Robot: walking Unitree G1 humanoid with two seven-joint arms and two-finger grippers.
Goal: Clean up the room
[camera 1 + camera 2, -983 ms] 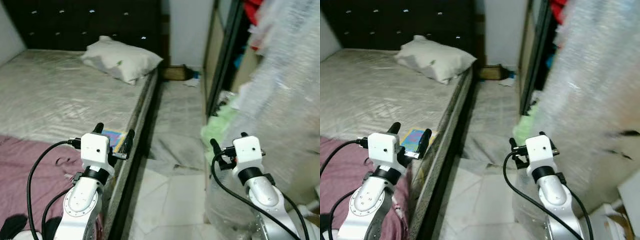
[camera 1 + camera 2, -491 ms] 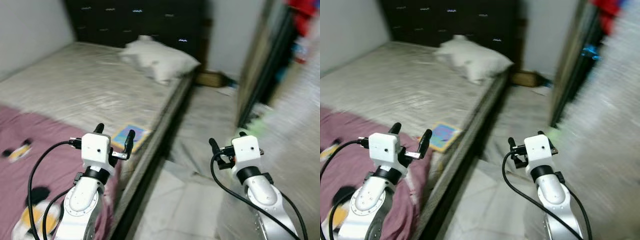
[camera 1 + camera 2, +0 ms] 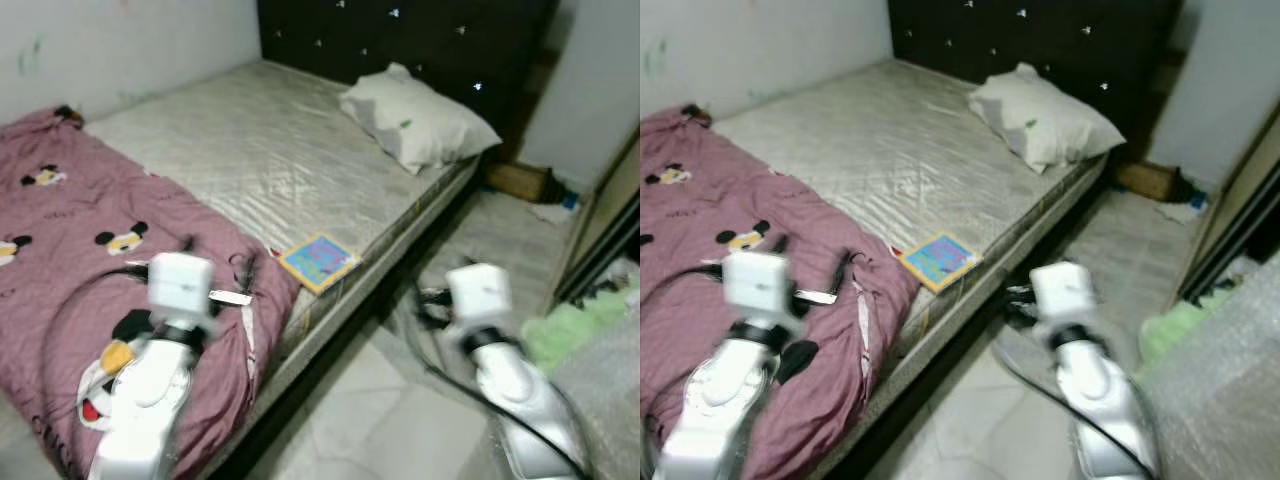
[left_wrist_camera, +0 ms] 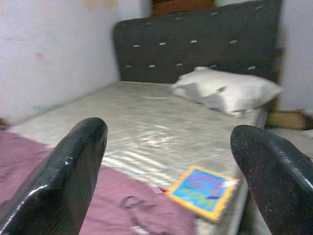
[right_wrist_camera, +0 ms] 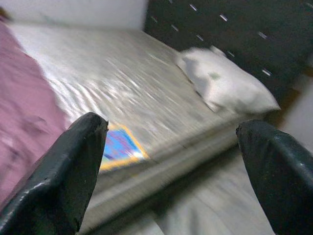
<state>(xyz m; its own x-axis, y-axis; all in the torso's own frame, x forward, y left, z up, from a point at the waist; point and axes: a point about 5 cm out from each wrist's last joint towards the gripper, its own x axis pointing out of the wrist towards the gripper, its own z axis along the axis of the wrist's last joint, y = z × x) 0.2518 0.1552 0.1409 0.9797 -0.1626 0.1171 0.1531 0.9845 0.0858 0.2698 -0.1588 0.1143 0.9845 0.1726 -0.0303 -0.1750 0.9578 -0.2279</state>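
Observation:
A bed with a bare grey mattress (image 3: pixel 270 150) fills the left and middle of the eye views. A mauve blanket (image 3: pixel 90 230) with cartoon mouse prints lies crumpled over its near end. A colourful book (image 3: pixel 318 262) rests at the mattress edge, beside the blanket. A white pillow (image 3: pixel 420 120) lies against the dark headboard (image 3: pixel 450 40). My left gripper (image 3: pixel 218 262) hovers open over the blanket's edge, short of the book (image 4: pixel 203 191). My right gripper (image 3: pixel 430 297) is held open above the floor beside the bed, its wrist view facing the book (image 5: pixel 117 147).
A narrow tiled floor strip (image 3: pixel 370 410) runs along the bed's right side. A green cloth (image 3: pixel 575 330) and bubble wrap (image 3: pixel 600 410) lie at the right by a wardrobe door frame (image 3: pixel 600 230). A brown box (image 3: pixel 520 180) sits beside the headboard.
The whole picture has swung left, so the camera turned toward the bed; the blanket and wall now show. Both arms keep the same raised pose, fingers still apart.

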